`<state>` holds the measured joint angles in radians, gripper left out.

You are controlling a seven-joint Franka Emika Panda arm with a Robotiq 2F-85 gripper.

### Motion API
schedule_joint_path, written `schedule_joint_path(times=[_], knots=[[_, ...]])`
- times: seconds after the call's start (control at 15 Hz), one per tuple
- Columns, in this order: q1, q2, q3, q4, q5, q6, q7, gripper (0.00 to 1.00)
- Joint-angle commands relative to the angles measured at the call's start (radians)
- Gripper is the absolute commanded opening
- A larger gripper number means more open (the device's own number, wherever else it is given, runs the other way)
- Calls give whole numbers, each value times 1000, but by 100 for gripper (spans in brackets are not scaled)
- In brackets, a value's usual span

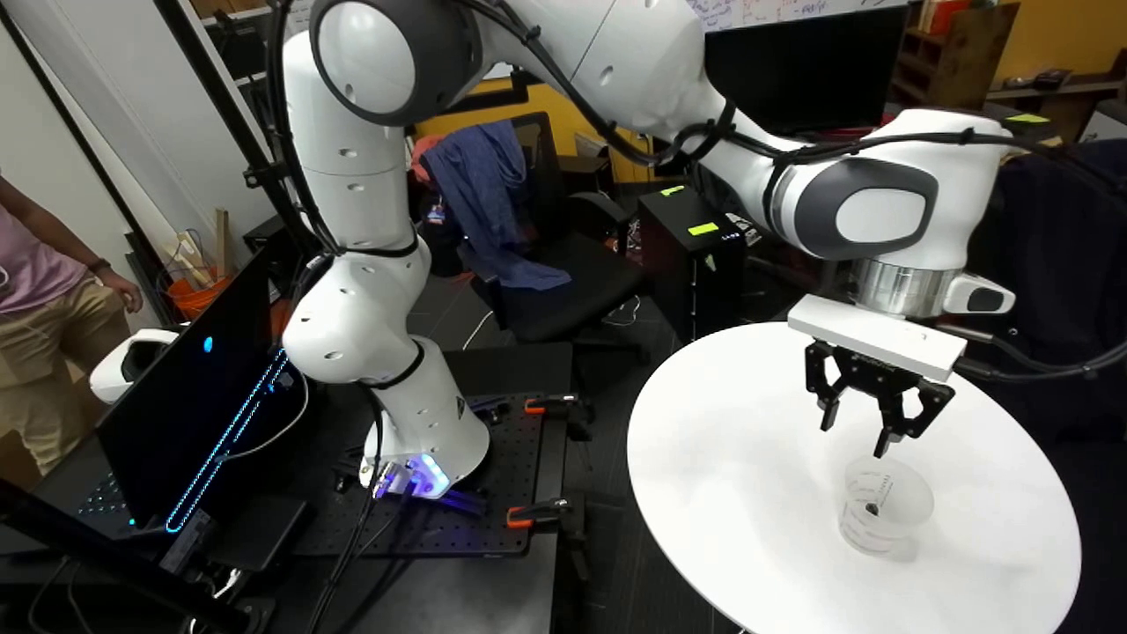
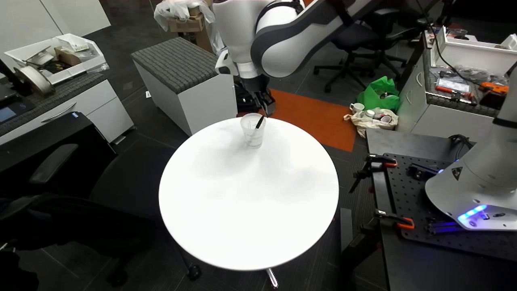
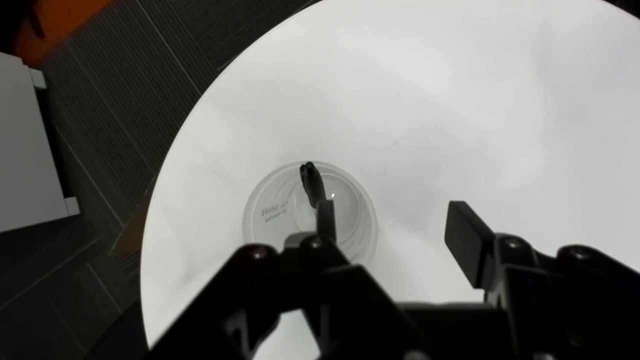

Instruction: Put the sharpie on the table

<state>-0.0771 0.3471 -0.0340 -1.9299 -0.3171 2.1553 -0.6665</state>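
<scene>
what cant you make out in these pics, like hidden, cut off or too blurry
Sharpie: lower part runs behind a gripper finger in the wrist view.
Cup print: blurred and too small to read in the wrist view.
Table: part of its rim cut off by the bottom edge of an exterior view.
Person: head cut off by the left edge of an exterior view.

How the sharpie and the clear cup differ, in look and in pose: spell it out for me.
The sharpie is dark and slim; the clear cup is see-through and much wider. The sharpie leans inside the clear cup, while the clear cup stands upright on the white table. Shared: neither is gripped, as the fingers stand apart.
</scene>
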Motion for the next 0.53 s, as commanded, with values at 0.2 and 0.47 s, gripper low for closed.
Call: schedule_joint_path(times=[0.2, 0.47], knots=[[-40, 80, 9, 75, 16, -15, -77, 56], [-44, 116, 10, 103, 10, -27, -95, 49]])
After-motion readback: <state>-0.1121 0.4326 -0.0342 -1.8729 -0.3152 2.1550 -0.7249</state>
